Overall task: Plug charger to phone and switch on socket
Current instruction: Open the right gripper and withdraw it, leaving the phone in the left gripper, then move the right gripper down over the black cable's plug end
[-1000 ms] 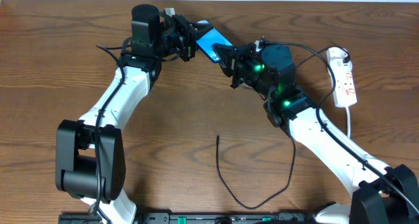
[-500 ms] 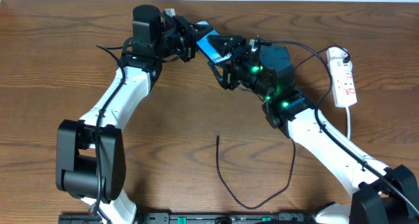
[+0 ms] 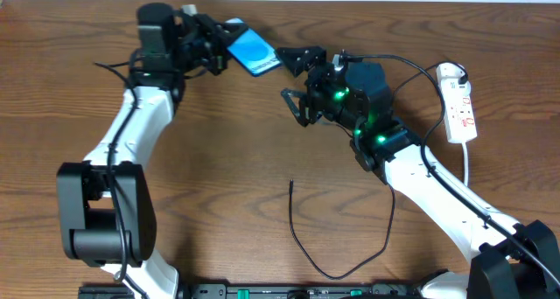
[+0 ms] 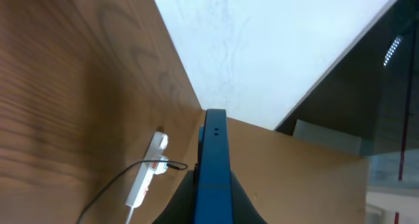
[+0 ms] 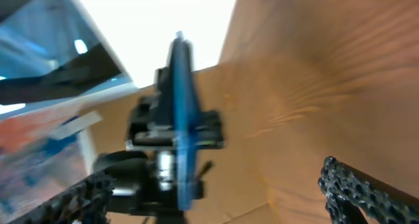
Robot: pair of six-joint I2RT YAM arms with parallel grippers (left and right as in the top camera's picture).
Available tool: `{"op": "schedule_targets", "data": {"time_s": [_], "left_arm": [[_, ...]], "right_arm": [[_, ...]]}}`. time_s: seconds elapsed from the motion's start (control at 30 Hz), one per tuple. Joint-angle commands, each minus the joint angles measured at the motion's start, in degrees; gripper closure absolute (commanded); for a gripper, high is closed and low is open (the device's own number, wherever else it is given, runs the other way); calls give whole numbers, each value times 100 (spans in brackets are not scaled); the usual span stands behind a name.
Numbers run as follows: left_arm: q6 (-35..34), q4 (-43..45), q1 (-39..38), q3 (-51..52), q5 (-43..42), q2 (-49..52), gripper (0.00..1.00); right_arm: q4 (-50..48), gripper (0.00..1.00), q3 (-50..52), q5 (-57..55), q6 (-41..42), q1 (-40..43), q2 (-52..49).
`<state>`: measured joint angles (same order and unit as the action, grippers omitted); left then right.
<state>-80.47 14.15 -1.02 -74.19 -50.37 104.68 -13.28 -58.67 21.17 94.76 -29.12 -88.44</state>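
My left gripper [image 3: 220, 47] is shut on the phone [image 3: 251, 51], a slim blue-screened slab held above the table at the back left. In the left wrist view the phone [image 4: 213, 162] stands edge-on between the dark fingers. My right gripper [image 3: 294, 80] is open, a short way right of the phone and apart from it. The right wrist view shows the phone [image 5: 182, 112] edge-on ahead, with the fingers [image 5: 353, 185] spread wide. The charger [image 3: 302, 242] lies in a loop on the table, its plug tip free near the middle. The socket [image 3: 460, 102] lies at the far right.
The socket's white cord [image 3: 466, 163] runs down past my right arm. A black cable [image 3: 411, 67] arches from the right wrist toward the socket. The table's back edge meets a white wall [image 4: 262, 47] just behind the phone.
The right jaws opened wide and came off the phone's end. My left arm swung left with the phone, leaving a gap between the two grippers. The charger has not moved.
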Motion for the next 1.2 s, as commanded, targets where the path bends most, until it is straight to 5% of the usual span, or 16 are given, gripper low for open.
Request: {"op": "schedule_targets", "data": {"time_s": [0.0, 0.43, 0.7, 1.17], "left_arm": [[852, 52, 422, -136, -984, -116, 93], [3460, 52, 1788, -101, -3956, -116, 93], [4238, -13, 1921, 258, -3967, -114, 93], [4642, -9, 1921, 833, -3960, -105, 92]], "right_arm": [[382, 1, -111, 26, -752, 7, 31], [1923, 1, -109, 7, -4487, 15, 31], [3296, 1, -111, -494, -4815, -284, 31], [5235, 1, -177, -1541, -4505, -1143, 31]]}}
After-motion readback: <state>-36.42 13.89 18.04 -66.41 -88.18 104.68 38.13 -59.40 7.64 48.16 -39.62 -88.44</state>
